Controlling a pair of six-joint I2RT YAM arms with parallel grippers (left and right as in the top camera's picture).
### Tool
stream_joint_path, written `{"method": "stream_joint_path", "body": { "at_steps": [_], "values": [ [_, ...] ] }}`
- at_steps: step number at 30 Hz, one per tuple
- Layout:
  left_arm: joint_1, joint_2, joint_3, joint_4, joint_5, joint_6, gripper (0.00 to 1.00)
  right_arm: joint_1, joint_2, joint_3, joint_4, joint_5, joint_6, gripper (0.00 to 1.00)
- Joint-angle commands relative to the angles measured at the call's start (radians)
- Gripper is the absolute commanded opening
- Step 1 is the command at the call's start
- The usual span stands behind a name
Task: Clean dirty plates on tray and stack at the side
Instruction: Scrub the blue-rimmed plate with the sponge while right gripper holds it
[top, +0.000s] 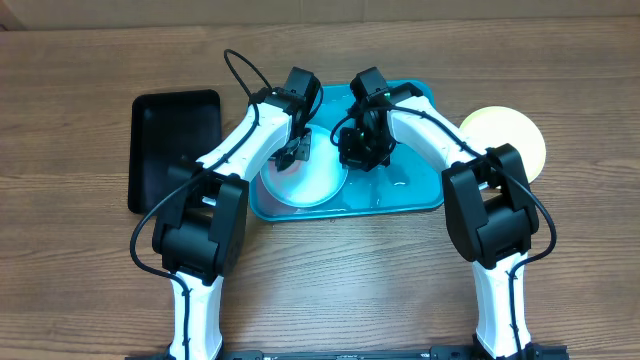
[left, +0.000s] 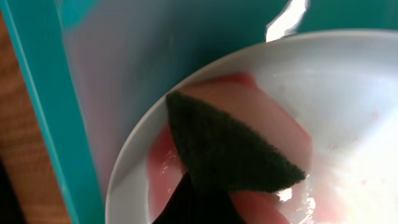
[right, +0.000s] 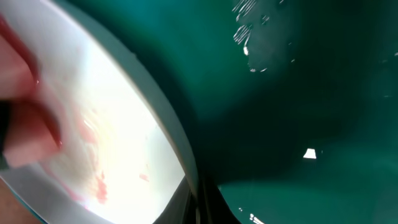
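Left tool (top: 293, 152) clamps sponge (left: 230, 155) on red-smeared white plate (top: 315, 185) in tray (top: 415, 190); right tool (top: 365, 155) closed at its rim. Yellow plate (top: 510, 135) already aside, 3 o'clock; stacking remains.

We take this for a robotics lab or test station, not a home kitchen. Two white-and-black arms, the left arm (top: 215, 200) and the right arm (top: 495, 210), stand at the near edge of a wood-grain table (top: 60, 250), with black cables (top: 240, 70) looping off their joints. The dishware is staged plastic: a turquoise tray (top: 405, 198), a black tray (top: 170, 140), a white plate (top: 310, 182) and a yellow-green plate (top: 518, 135), all but the white plate, which is in the turquoise tray, set straight on the table.
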Motion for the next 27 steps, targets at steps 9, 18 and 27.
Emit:
{"method": "stream_joint_path", "body": {
  "at_steps": [9,18,27],
  "values": [
    [-0.027,0.016,-0.015,-0.089,0.555,0.467,0.04,-0.013,-0.001,-0.006,0.000,0.006,-0.001,0.04],
    [-0.034,0.016,-0.015,0.185,0.361,0.315,0.04,-0.013,-0.001,-0.006,0.001,0.003,-0.001,0.04],
    [-0.030,0.016,-0.014,0.065,-0.284,-0.033,0.04,-0.013,-0.001,-0.006,0.034,0.003,0.000,0.04]
  ]
}}
